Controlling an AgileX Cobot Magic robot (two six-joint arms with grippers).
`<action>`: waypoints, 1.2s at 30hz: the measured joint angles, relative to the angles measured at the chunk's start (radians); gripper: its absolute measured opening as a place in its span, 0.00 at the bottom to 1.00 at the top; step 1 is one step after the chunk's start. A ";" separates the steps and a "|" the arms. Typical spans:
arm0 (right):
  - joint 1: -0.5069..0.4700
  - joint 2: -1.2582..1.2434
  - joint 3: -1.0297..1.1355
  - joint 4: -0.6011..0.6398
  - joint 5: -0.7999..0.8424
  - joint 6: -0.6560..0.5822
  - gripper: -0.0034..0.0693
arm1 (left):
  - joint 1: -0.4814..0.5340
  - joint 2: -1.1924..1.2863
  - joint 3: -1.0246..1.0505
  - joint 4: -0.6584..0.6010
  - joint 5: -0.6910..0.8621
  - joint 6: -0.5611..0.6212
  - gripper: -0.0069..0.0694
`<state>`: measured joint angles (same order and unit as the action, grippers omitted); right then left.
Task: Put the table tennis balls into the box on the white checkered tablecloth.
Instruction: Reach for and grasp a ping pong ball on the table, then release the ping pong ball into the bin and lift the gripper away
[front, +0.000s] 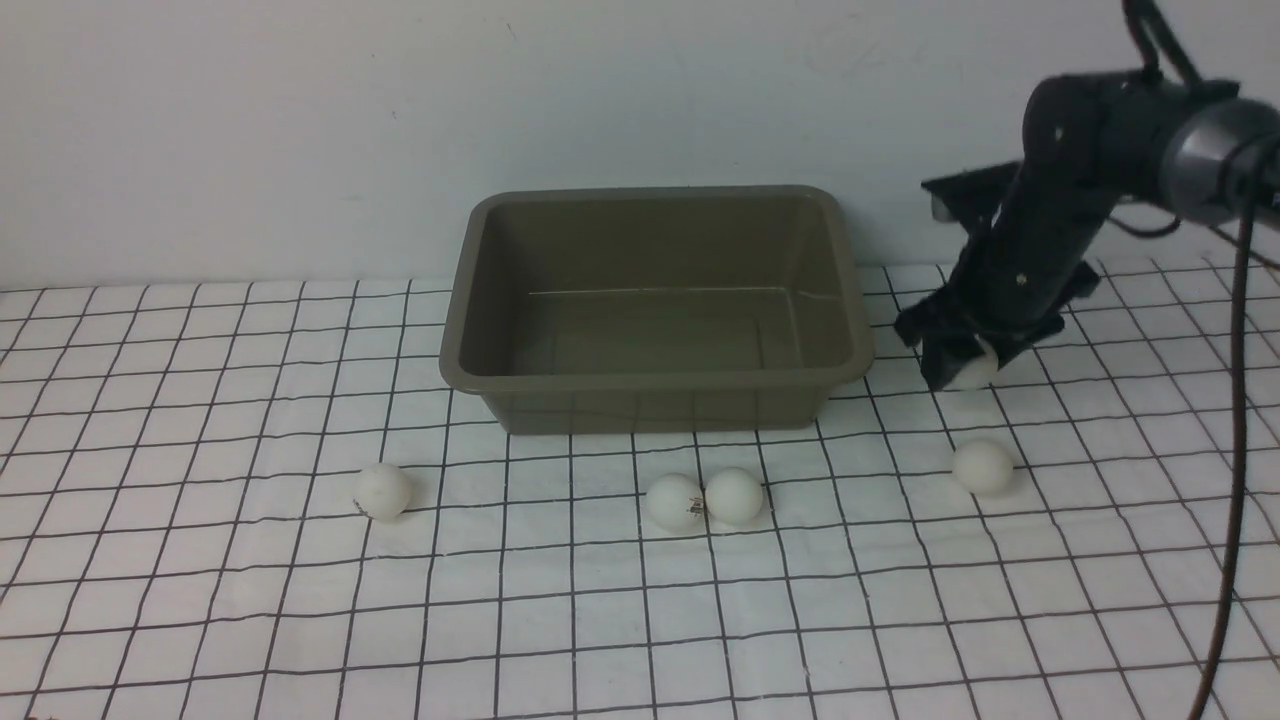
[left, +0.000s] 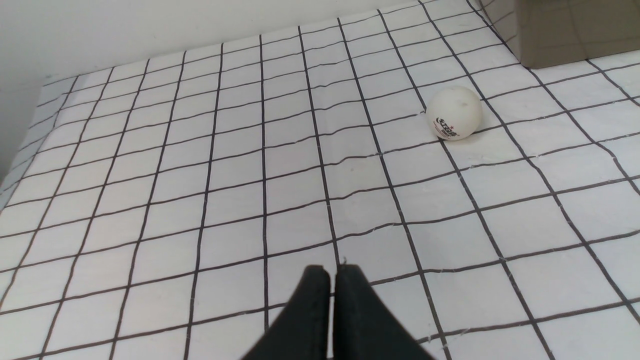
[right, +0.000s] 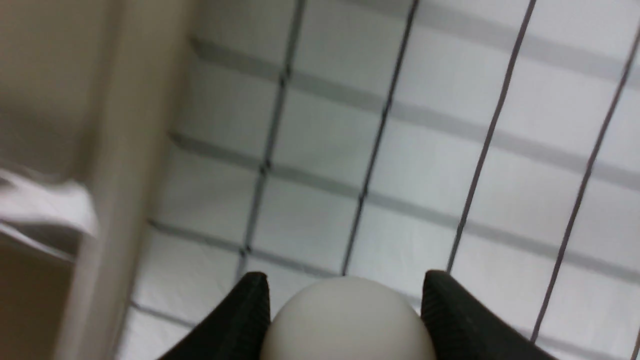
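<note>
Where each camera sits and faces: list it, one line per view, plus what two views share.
Front view: between the arms, facing forward over the tablecloth to the box; only the right arm shows.
Left wrist view: on the left arm, looking down past the shut left gripper at a logo ball.
Right wrist view: on the right arm, looking down past the right gripper closed on the gripped ball.
Shared: front and right wrist views both show the gripped ball beside the box.

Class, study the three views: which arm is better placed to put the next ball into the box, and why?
Right. The right gripper clasps a ball just beside the box; the left gripper is shut and empty over the tablecloth.
</note>
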<state>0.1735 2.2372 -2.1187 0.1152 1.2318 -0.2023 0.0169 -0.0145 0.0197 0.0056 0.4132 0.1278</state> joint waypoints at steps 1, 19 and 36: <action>0.000 0.000 -0.021 0.014 0.000 0.000 0.54 | 0.000 0.000 0.000 0.000 0.000 0.000 0.09; 0.232 0.064 -0.129 0.065 0.017 -0.054 0.54 | 0.000 0.000 0.000 0.000 -0.001 0.000 0.09; 0.253 0.011 -0.127 -0.085 0.021 0.003 0.75 | 0.000 0.000 0.000 0.000 -0.001 0.000 0.09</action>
<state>0.4270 2.2484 -2.2455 0.0301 1.2526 -0.1991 0.0169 -0.0145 0.0197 0.0056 0.4124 0.1278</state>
